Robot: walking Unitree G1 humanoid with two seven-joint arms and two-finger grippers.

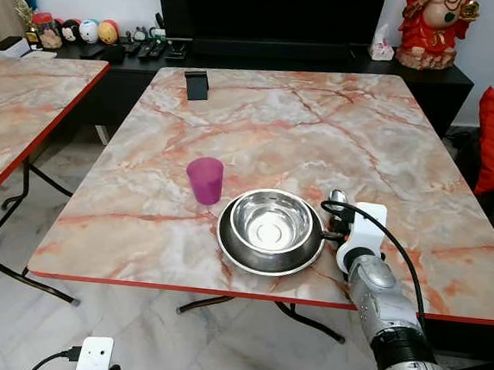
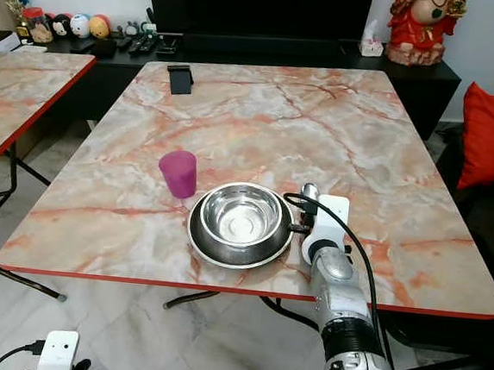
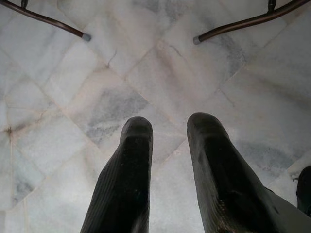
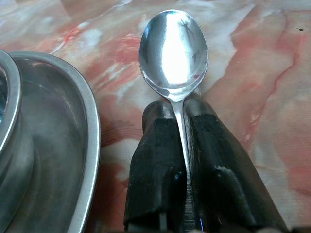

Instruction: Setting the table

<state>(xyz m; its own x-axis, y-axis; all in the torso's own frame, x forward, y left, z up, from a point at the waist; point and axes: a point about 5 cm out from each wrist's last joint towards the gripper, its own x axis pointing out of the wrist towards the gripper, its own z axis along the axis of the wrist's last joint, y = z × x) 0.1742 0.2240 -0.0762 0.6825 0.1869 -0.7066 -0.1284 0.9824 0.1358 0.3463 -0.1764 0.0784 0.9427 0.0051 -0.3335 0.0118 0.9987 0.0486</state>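
Setting looks mostly laid out, by my read: a steel bowl [image 1: 271, 223] sits nested in a steel plate [image 1: 235, 246] near the front edge of the marble-patterned desk [image 1: 278, 127], and a purple cup [image 1: 204, 179] stands upright just beside the plate, at its far-left side, apart from it or barely so, cannot tell which. Last piece in hand is the spoon [image 4: 173, 53]: the right tool [image 4: 182, 141] is pinching the spoon's handle between its two black fingers, pressed tight on the thin stem, with the spoon bowl sticking out past the fingertips. Spoon is on the right side of the plate, just beside its rim, not touching it as far as the right wrist view shows. Whether the spoon rests on the desk or hovers a hair above, cannot tell. Long axis runs roughly front-to-back on the desk, alongside the plate; bowl end points away from the robot toward the far edge, handle end back toward the wrist, concave face up. Left to do, judging from this: set the spoon down flat beside the plate and let go. Left tool [image 3: 167, 145] hangs idle over the tiled floor [image 3: 97, 87], fingers spread with a gap between them, holding nothing.
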